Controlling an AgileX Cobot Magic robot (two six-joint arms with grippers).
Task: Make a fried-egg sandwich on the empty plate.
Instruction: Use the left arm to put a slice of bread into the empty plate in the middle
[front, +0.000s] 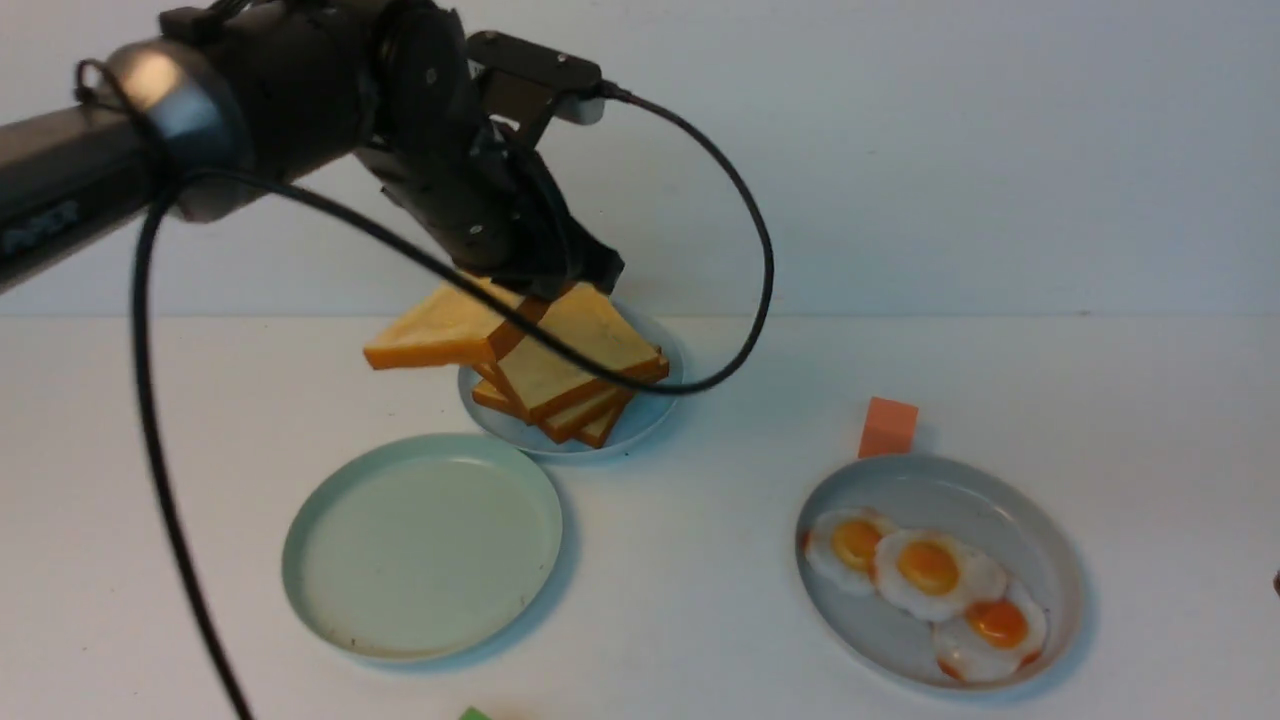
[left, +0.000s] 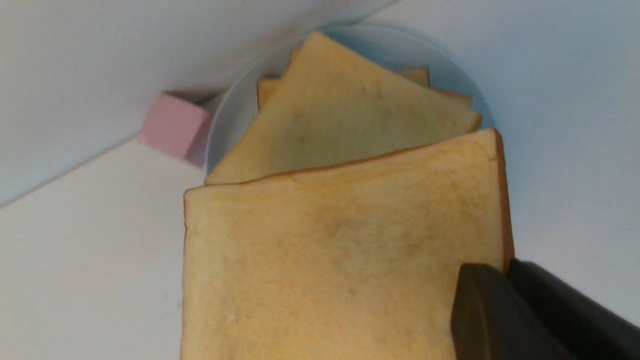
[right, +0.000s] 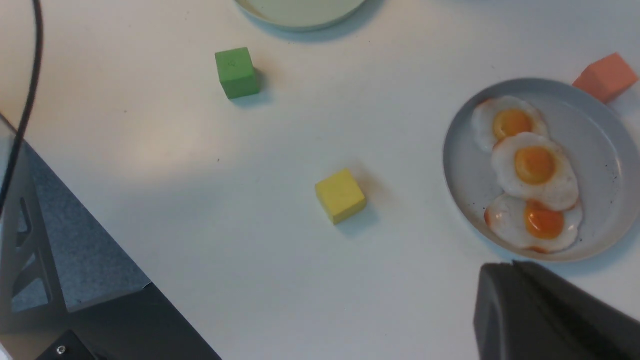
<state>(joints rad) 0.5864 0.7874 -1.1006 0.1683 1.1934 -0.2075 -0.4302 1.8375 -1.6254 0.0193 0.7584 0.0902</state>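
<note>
My left gripper is shut on the edge of a golden toast slice and holds it in the air above the grey-blue toast plate. That slice fills the left wrist view, pinched at its crust by the gripper. Several more toast slices lie stacked on that plate. The empty mint-green plate lies in front of it, bare. Three fried eggs lie on a grey plate at the right. My right gripper is shut and empty, near that plate.
An orange block stands behind the egg plate. A green block and a yellow block lie on the white table near its front. A pink block sits behind the toast plate. The left arm's cable hangs over the toast.
</note>
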